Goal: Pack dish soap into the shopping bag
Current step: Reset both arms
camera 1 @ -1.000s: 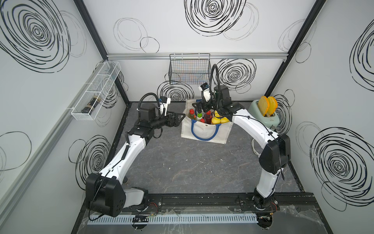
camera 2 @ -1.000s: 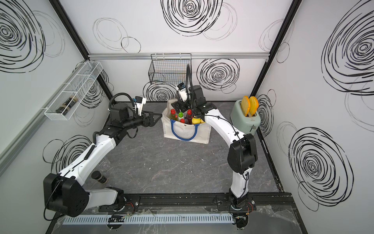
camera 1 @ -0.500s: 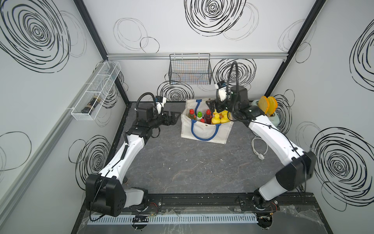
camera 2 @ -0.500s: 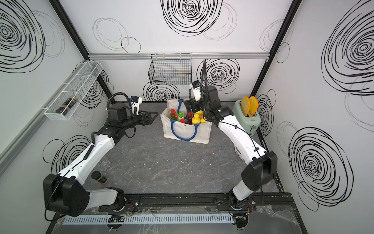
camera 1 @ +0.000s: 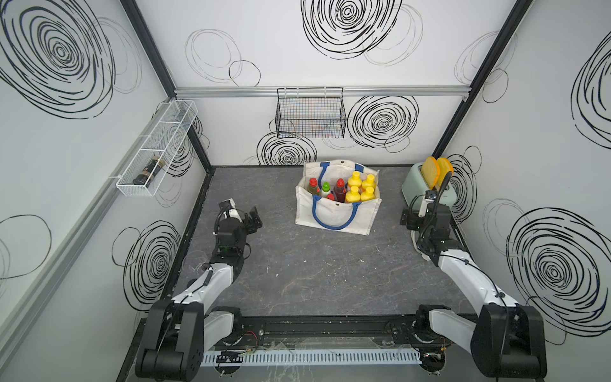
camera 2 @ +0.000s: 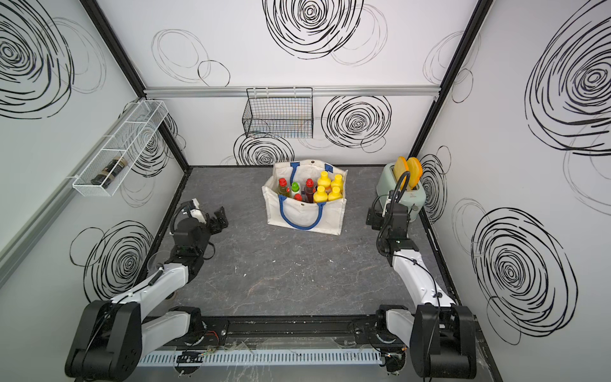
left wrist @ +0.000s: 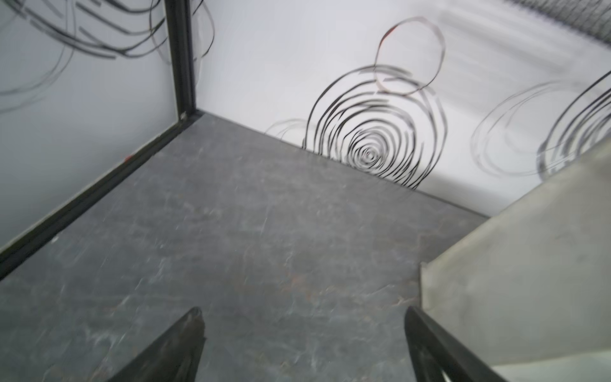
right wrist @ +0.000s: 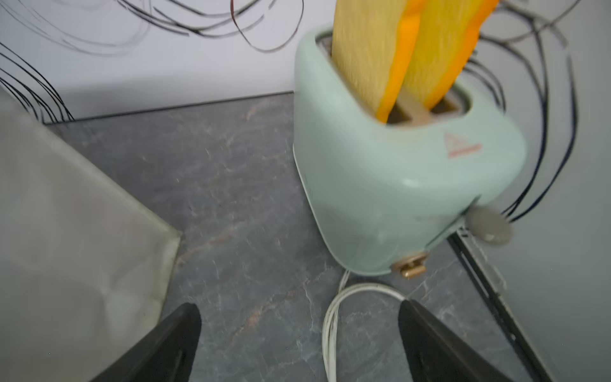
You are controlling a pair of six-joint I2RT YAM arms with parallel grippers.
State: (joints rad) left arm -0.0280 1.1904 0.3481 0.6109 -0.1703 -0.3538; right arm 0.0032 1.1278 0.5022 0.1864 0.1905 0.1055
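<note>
We see both claws low over the grey counter [camera 1: 314, 264] with nothing in them: the left claw [camera 1: 255, 219] has its two fingers [left wrist: 185, 337] spread wide apart over bare surface, and the right claw [camera 1: 406, 220] is spread just as wide. The shopping bag [camera 1: 337, 215] stands upright between the two claws and touches neither; in each wrist view its pale fabric wall [left wrist: 529, 264] shows near one finger, on that claw's inner side. The dish soap [camera 1: 353, 195] sits inside the bag with caps up. Four yellow caps [camera 1: 368, 180] cluster on the side nearer the right claw, while three red caps [camera 1: 313, 182] and one green cap [camera 1: 326, 186] stand on the side nearer the left claw. Just ahead of the right claw, on its outer side away from the bag, stands a mint-green toaster [right wrist: 396, 182] with two slices of toast [right wrist: 370, 49] upright in its slots, and a white cord [right wrist: 330, 314] loops on the counter between this claw's fingers. A black wire basket [camera 1: 310, 115] hangs on the back wall, well beyond both claws and above the bag. A white wire shelf [camera 1: 155, 155] on the side wall, above the left claw's outer side, holds a dark bottle [camera 1: 147, 172] lying down
</note>
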